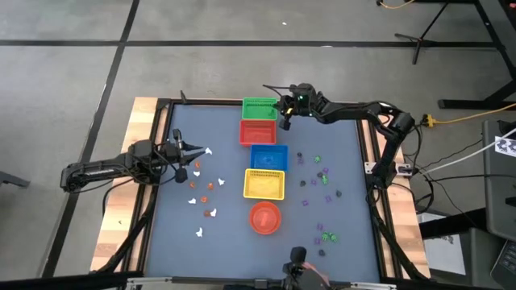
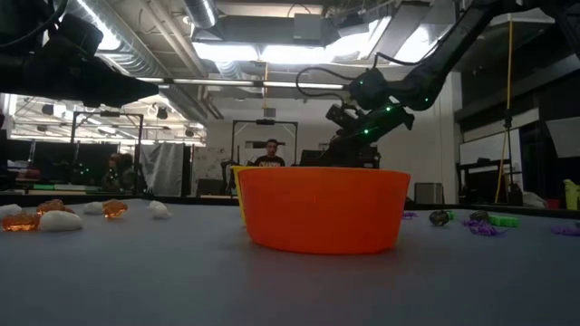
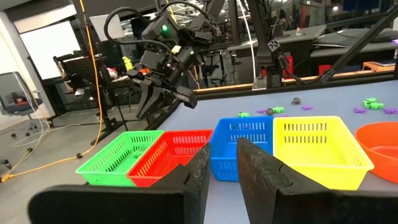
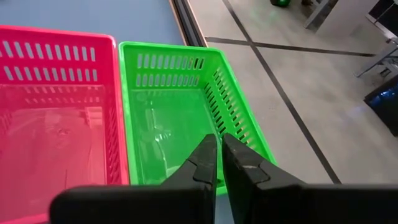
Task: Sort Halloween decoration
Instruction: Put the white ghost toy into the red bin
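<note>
Tiny white and orange Halloween trinkets [image 1: 201,189] lie left of the basket row, purple and green ones [image 1: 321,179] right. Right gripper [image 4: 219,144] hangs above the green slotted plastic basket [image 4: 186,81], jaws nearly closed, whether on a trinket cannot be told. Left gripper [image 1: 196,151] hovers over the left trinkets, jaws narrow.

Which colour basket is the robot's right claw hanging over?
The green basket, the one at the far end of the row. The right gripper hangs over it; the red basket sits beside it.

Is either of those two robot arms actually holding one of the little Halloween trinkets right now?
It cannot be told. The right gripper hangs over the green basket, the left gripper faces the basket row; both have their fingers nearly together, and whether there is a trinket between them is not clear.
</note>
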### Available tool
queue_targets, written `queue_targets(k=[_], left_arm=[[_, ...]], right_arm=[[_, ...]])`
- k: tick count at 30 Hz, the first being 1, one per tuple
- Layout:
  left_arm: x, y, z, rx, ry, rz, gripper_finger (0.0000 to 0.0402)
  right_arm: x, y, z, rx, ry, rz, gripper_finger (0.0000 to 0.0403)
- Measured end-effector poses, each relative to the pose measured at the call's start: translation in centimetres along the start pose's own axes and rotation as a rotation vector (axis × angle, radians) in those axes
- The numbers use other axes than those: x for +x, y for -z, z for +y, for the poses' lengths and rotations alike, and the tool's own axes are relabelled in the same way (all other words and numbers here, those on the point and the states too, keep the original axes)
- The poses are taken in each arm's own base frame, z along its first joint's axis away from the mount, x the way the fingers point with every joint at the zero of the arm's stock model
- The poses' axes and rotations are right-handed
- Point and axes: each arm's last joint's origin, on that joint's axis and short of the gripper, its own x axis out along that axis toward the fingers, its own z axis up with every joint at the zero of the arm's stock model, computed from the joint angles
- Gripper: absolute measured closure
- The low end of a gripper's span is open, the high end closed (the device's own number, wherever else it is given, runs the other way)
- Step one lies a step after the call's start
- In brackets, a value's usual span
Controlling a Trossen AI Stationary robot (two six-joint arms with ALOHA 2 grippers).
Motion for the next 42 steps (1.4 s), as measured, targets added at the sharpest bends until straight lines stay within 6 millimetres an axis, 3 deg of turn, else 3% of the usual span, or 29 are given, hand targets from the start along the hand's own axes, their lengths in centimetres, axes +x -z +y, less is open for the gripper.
queue_targets(k=[6,11,19,29,42], left_arm=[[0.0,-0.2,0.0,-0.002,-0.008,-0.016,0.0337],[0.0,-0.7,0.2,-0.037,-0.05,-0.068,0.0337],[-0.1,-0.9,0.5,-0.175,-0.143,-0.087,0.0306],[-0.2,-1.5,1.0,-0.274,-0.27,-0.157,0.0218],[1.0,-1.1,1.1,-0.302,-0.326,-0.101,0.0211]], right_arm=[[0.0,-0.2,-0.1,0.007,0.003,-0.004,0.0365],[0.1,-1.3,-0.8,0.019,-0.01,0.057,0.0309],[-0.7,-5.4,-1.4,0.036,-0.121,0.22,0.024],[-3.4,-11.2,-0.6,-0.011,-0.243,0.333,0.0236],[-8.8,-12.8,-0.1,-0.005,-0.272,0.384,0.0237]])
